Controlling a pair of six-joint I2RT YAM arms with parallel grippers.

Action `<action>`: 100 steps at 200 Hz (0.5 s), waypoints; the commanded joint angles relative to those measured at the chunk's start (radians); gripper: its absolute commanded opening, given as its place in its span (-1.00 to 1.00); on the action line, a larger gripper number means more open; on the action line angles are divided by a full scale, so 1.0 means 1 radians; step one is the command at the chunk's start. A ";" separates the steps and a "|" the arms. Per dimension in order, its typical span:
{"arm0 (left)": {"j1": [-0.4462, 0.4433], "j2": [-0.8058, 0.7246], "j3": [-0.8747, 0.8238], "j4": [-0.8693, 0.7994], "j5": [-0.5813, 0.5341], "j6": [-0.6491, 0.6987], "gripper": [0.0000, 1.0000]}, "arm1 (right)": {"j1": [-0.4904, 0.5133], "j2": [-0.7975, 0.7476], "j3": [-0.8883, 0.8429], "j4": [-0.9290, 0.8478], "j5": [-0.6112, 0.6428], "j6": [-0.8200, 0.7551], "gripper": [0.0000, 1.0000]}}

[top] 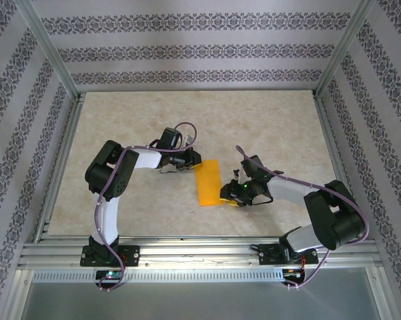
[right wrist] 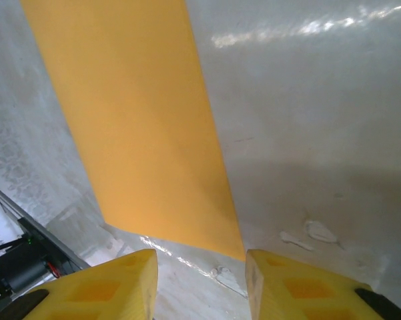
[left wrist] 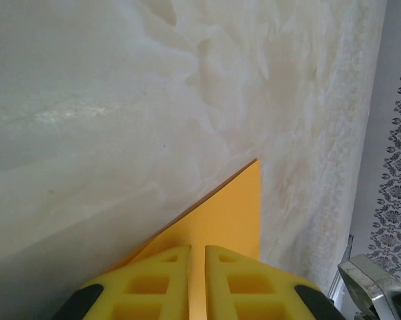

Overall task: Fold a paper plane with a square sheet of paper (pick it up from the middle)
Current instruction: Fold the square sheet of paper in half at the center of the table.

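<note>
The square sheet of paper (top: 208,183) lies on the table as a narrow orange rectangle, folded over. My left gripper (top: 193,162) is at its far left corner. In the left wrist view its yellow fingers (left wrist: 153,280) stand almost together over the paper (left wrist: 233,213), with orange showing through the thin gap at the left gripper (left wrist: 197,257). My right gripper (top: 229,197) is at the paper's near right corner. In the right wrist view it (right wrist: 200,267) is open, with bare table between its fingertips (right wrist: 130,280) and the paper (right wrist: 140,133) just beyond them.
The beige marbled table (top: 273,127) is boxed in by patterned walls and an aluminium frame, with rails along the near edge (top: 200,250). A metal frame corner (left wrist: 367,277) shows at the lower right of the left wrist view. White scuffs (right wrist: 313,233) mark the table.
</note>
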 commanded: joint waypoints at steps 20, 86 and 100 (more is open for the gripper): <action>0.016 0.021 -0.044 -0.064 -0.047 0.004 -0.75 | 0.027 0.030 -0.048 0.095 -0.035 0.079 -0.23; 0.016 0.011 -0.038 -0.086 -0.055 -0.002 -0.75 | 0.047 -0.066 -0.067 0.087 0.062 0.139 -0.25; 0.016 0.005 -0.041 -0.086 -0.058 -0.008 -0.75 | 0.048 -0.096 -0.077 0.086 0.070 0.172 -0.26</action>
